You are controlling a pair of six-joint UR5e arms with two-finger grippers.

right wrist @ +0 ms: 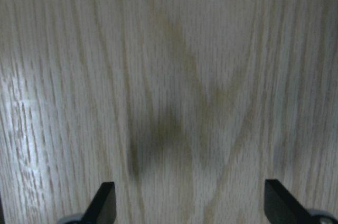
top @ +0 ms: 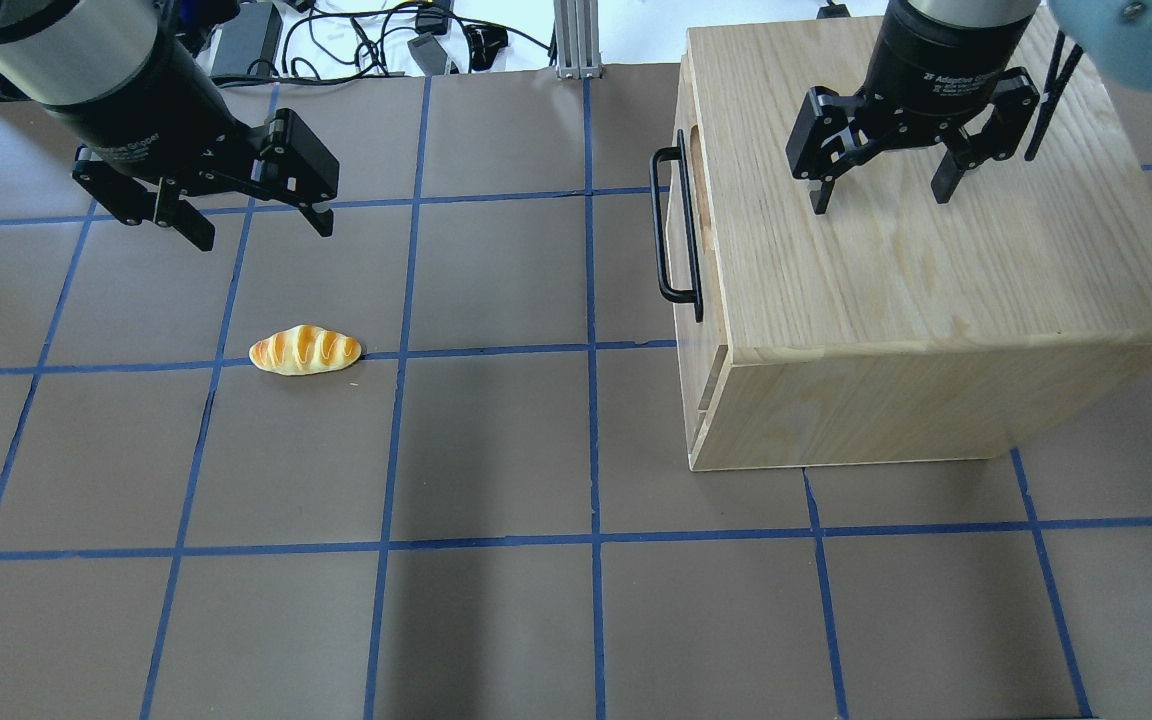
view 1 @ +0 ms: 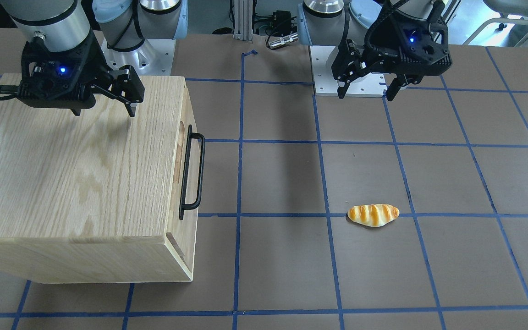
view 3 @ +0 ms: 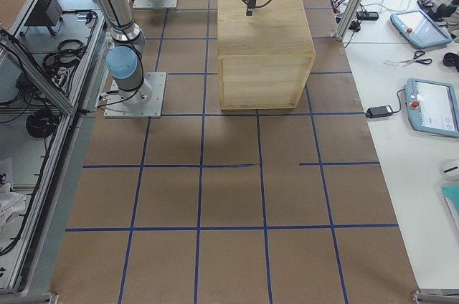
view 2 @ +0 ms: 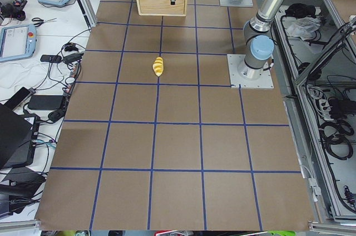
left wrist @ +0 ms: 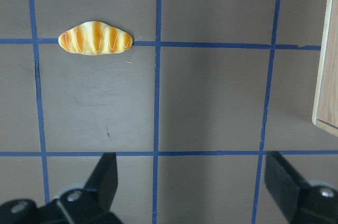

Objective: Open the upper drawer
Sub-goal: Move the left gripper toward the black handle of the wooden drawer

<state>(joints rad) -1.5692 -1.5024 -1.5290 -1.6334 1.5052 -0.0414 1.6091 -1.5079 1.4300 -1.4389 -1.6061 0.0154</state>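
While the wooden box point(view 1: 71, 174) sits on the brown tabletop point(view 1: 282, 183), the front-facing view shows the upper drawer point(view 1: 183, 151) shut, flat with the box's front. Its long black handle point(view 1: 201, 169) sticks out toward the middle of the tabletop. The right gripper point(view 1: 104, 112) hangs above the box's top with its two fingers spread wide and nothing between them. The left gripper point(view 1: 366, 94) hangs over bare tabletop, well apart from the box, also spread wide and holding nothing. A little striped bread roll point(view 1: 373, 215) lies on a blue line point(view 1: 241, 183).

From overhead, the drawer is at the top of the box side that faces the roll.

The left side view shows the drawer front and handle at the far end.

The right side view shows only a plain side of the box.

The left wrist camera sees the roll and a box edge.

The right wrist camera sees only wood grain between the fingers.
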